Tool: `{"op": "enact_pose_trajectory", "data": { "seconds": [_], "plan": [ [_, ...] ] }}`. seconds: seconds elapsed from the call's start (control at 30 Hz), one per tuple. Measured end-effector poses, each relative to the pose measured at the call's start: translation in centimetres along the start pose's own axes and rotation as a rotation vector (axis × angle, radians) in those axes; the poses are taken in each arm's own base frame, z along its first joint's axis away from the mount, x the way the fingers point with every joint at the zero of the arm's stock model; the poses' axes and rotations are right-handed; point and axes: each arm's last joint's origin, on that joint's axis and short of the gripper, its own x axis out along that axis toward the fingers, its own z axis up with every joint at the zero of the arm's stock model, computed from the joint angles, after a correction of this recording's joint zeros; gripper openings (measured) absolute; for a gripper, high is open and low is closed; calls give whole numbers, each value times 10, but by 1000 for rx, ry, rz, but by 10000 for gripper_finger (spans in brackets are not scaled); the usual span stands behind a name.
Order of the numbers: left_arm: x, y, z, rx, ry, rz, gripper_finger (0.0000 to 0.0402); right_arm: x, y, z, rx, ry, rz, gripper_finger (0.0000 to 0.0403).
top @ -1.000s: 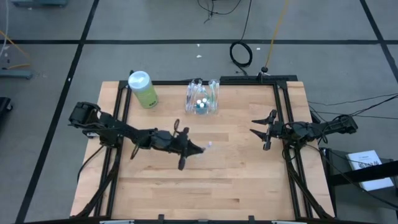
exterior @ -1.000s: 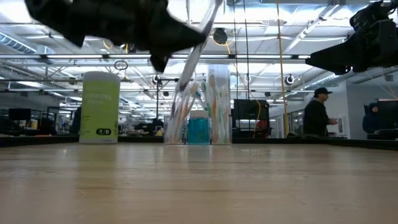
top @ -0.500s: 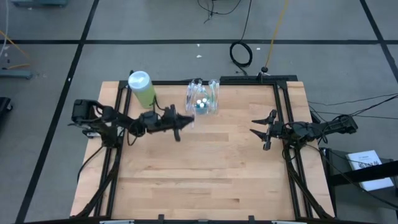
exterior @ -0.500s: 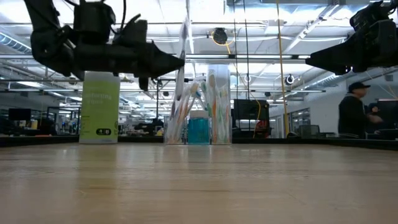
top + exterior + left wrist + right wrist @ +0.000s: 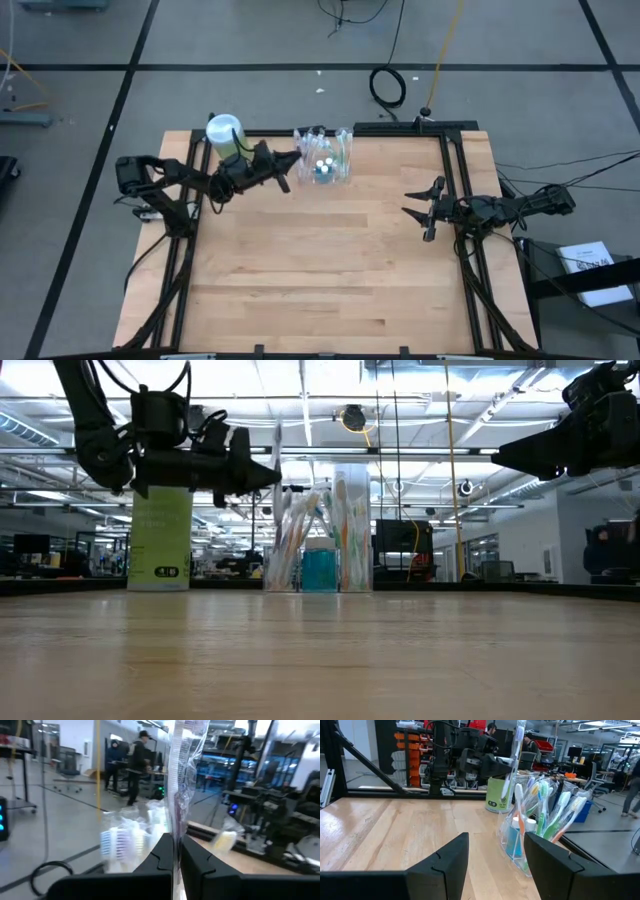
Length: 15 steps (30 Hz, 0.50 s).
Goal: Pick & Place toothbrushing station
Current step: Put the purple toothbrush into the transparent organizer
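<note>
The toothbrushing station (image 5: 326,160), a small clear holder with several toothbrushes standing in it, sits on the table near the far edge; it also shows in the low view (image 5: 320,545) and the right wrist view (image 5: 530,830). My left gripper (image 5: 291,161) hovers just left of it, shut on a toothbrush in a clear wrapper (image 5: 513,762). My right gripper (image 5: 415,212) waits open above the table's right side, with nothing between its fingers. My left gripper pinches the wrapped toothbrush's middle between its two fingers. The fingers lie level, coming from the table's left, across the brush. The brush stands upright in the fingers (image 5: 277,445), bristle end up, lifted clear of the table.
A light-green bottle with a white cap (image 5: 229,142) stands at the far left, close behind my left arm. Black frame rails (image 5: 455,190) run along the table's left, right and far edges. Bare wood (image 5: 330,270) fills the middle and near side.
My left gripper has swung from the table's middle toward the far edge, up beside the station, and levelled out, staying shut. The wrapped toothbrush has gone with it and has turned from slanting to upright.
</note>
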Motion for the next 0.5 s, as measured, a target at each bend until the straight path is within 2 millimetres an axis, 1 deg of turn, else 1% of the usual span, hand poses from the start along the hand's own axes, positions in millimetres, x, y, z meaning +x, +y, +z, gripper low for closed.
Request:
{"op": "enact_pose_trajectory", "data": {
  "seconds": [0.17, 0.3, 0.5],
  "plan": [
    [2, 0, -1, 37, 17, 42, 4, 0, 0, 0, 0, 0, 0, 183],
    [8, 1, -3, 68, 74, 105, 3, 0, 0, 0, 0, 0, 0, 183],
    [16, 1, 1, 91, 89, 139, 3, 0, 0, 0, 0, 0, 0, 183]
  ]
}}
